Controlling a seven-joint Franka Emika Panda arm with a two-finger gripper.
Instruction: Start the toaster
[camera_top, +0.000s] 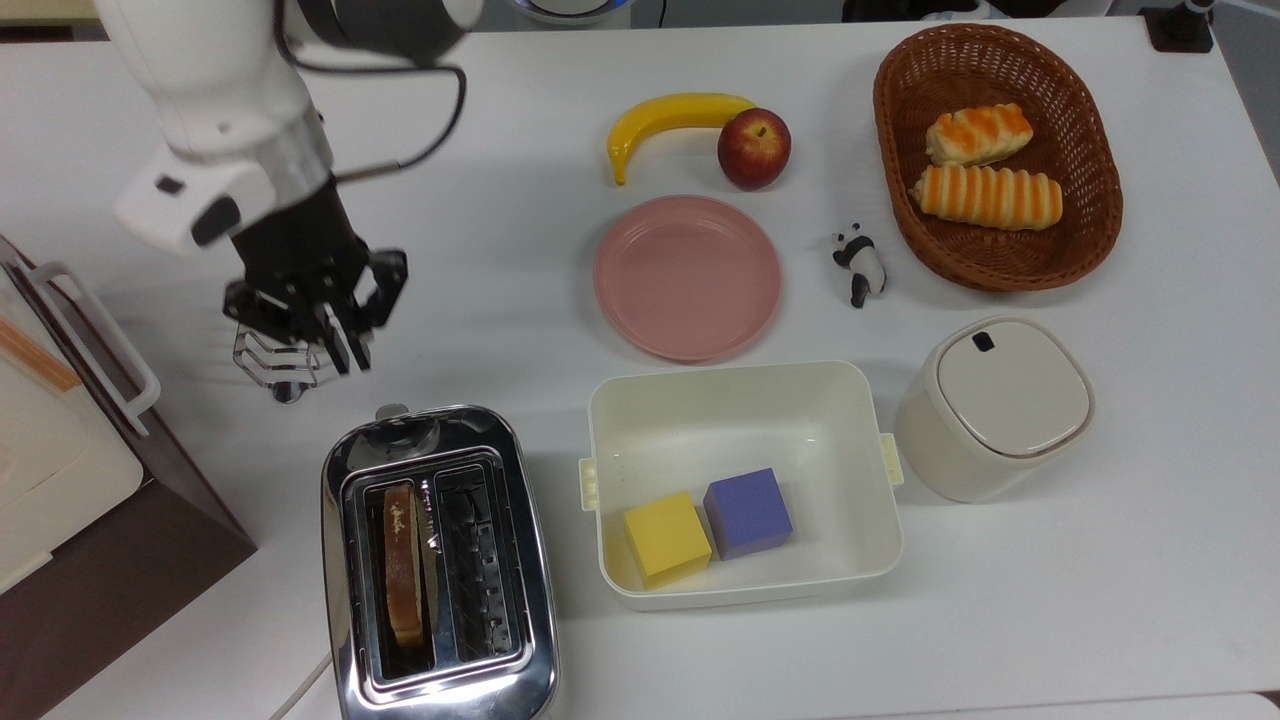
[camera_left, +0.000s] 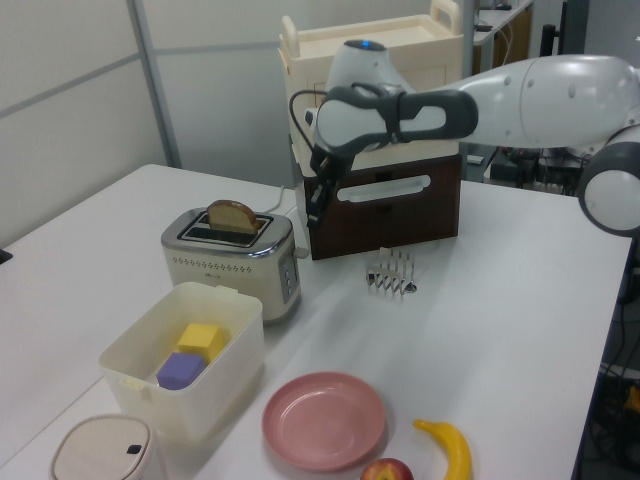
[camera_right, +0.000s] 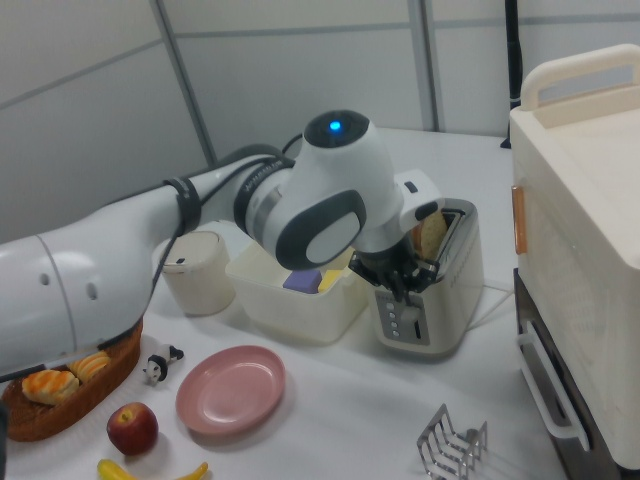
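The chrome two-slot toaster stands near the table's front edge in the top view, also seen as the toaster and the toaster. A slice of toast sticks up out of one slot. The small lever knob shows at the toaster's far end. My gripper hangs above the table, up and to the top view's left of that end, touching nothing. Its fingers look shut with nothing between them. In the left view the gripper hovers at about toaster height.
A wire toast rack sits right under the gripper. A brown-and-cream boxy appliance fills the top view's left edge. A white bin with two cubes, a pink plate, a lidded container and a bread basket lie to the right.
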